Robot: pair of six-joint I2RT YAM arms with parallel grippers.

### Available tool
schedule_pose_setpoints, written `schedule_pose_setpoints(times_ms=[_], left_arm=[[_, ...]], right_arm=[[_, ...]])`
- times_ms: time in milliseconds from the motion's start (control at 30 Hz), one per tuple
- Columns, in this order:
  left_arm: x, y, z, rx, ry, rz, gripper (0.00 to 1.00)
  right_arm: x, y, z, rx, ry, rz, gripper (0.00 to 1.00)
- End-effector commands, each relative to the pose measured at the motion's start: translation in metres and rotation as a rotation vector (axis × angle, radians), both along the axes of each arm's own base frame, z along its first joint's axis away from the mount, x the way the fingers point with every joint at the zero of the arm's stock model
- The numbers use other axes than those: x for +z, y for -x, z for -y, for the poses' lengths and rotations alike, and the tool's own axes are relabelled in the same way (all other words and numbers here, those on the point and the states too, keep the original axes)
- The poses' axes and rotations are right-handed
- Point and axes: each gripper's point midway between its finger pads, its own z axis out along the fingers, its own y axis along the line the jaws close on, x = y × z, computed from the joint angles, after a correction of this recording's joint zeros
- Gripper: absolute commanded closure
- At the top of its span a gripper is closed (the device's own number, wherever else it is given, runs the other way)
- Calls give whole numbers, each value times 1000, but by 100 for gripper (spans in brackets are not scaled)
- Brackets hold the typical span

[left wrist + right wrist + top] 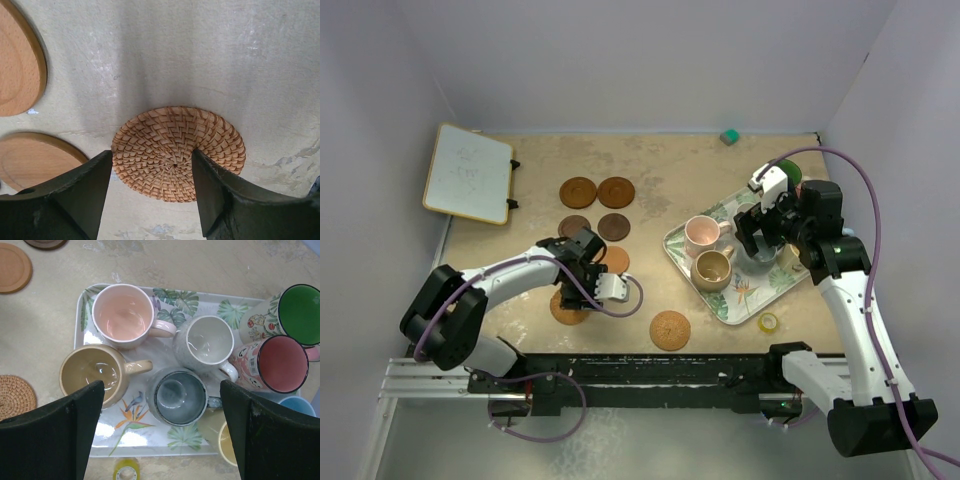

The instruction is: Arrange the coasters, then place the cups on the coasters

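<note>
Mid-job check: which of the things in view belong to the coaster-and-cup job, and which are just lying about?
Part of the job: coasters spread on the table; cups, all standing on the tray.

Just lying about: tape roll, whiteboard, green block at the far edge.

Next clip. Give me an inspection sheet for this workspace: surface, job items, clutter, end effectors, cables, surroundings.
Surface: beige table, worn and stained.
Job's things: seven coasters visible, four in a square; eight cups crowd the tray, none on coasters.
Clutter: tape roll, whiteboard, small green block.
End effectors: left end effector partly open, low over a woven coaster; right end effector wide open above the cups.
Cables: purple cables loop off both arms.
Surroundings: plain pale walls on three sides.
</note>
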Motion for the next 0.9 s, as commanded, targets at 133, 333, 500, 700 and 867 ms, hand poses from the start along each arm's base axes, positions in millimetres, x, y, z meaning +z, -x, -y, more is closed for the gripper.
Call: schedule_pose_setpoints(times_ms=[133,333,500,700,867], left_arm=[[-5,-3,-31,-14,-108,7,39],[1,-5,-27,-6,-91,8,39],[30,-16,-3,31,27,40,38],[62,-22,35,63,209,39,32],[76,-23,70,23,293,73,31]], right_arm=[[6,-3,2,1,8,28,0],[6,-4,2,2,9,28,0],[6,-4,2,1,8,28,0],[6,-3,4,-3,8,32,0],[5,-5,5,-11,12,28,0]])
